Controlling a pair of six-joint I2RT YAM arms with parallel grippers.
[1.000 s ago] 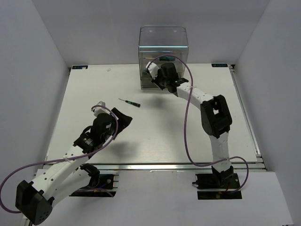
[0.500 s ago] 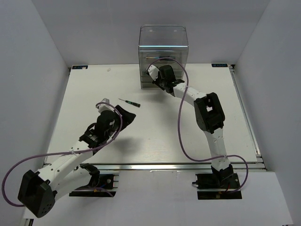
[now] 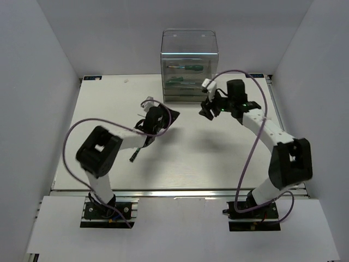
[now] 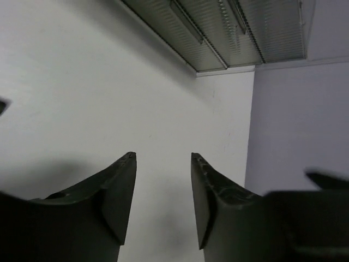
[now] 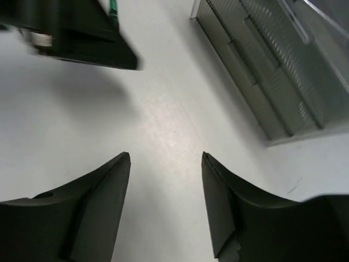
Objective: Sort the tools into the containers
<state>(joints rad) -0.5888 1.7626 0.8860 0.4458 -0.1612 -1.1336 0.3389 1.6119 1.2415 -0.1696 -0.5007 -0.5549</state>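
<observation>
The containers (image 3: 189,65) are stacked drawers in a tall clear box at the back of the table. Green-handled screwdrivers (image 3: 186,67) lie in them. The drawer fronts (image 4: 218,27) show at the top of the left wrist view and as ribbed drawers (image 5: 262,65) in the right wrist view. My left gripper (image 3: 172,115) (image 4: 163,158) hangs open over bare table, nothing between its fingers. My right gripper (image 3: 207,108) (image 5: 166,155) is open and empty too, just right of the box front. A thin dark tool (image 3: 134,154), seemingly a screwdriver, lies beside my left forearm. A green handle (image 5: 113,8) shows past the left gripper (image 5: 71,38).
White side walls close in the table (image 3: 180,158) on both sides. Purple cables loop off each arm. The two grippers face each other across a short gap in front of the box.
My right gripper has drawn back from the drawers and opened. My left arm has swung forward to the middle while its jaws narrowed. The screwdriver is still at its earlier spot, now mostly hidden by my left gripper.
</observation>
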